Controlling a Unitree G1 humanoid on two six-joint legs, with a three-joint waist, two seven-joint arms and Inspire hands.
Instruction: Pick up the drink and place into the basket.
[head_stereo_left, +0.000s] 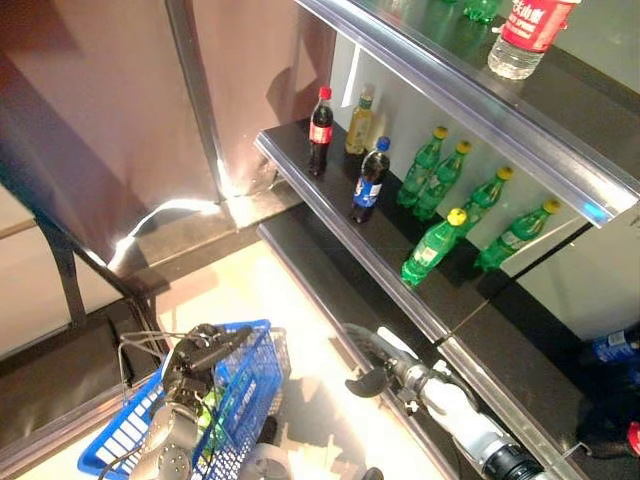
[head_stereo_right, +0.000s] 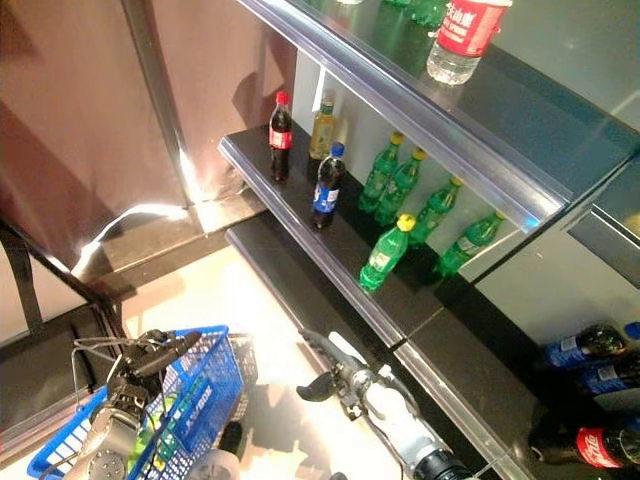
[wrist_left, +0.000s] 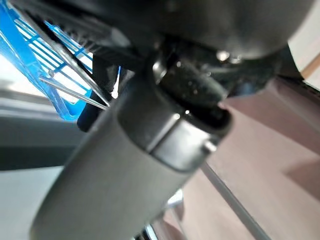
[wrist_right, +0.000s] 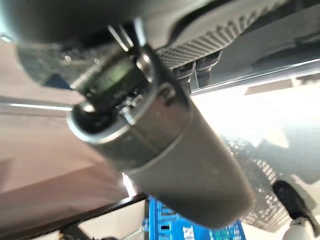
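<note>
A blue mesh basket (head_stereo_left: 240, 385) hangs at the lower left, and my left hand (head_stereo_left: 195, 365) is curled round its wire handle (head_stereo_left: 135, 345). Something green (head_stereo_left: 210, 412) shows through the mesh inside it. My right hand (head_stereo_left: 372, 362) is low in the middle, beside the lower shelf edge, with fingers straight, thumb out and nothing in it. Drinks stand on the middle shelf (head_stereo_left: 300, 165): a red-capped cola bottle (head_stereo_left: 320, 132), a yellow drink (head_stereo_left: 360, 120), a blue-labelled dark bottle (head_stereo_left: 370, 180) and several green bottles (head_stereo_left: 432, 247). The basket's blue rim (wrist_right: 185, 227) also shows in the right wrist view.
A red-labelled water bottle (head_stereo_left: 525, 35) stands on the top shelf. Blue-labelled bottles (head_stereo_right: 580, 348) and a red-labelled cola (head_stereo_right: 600, 447) are on the middle shelf at the right. A dark metal post (head_stereo_left: 200, 100) and a brown wall stand left of the shelves.
</note>
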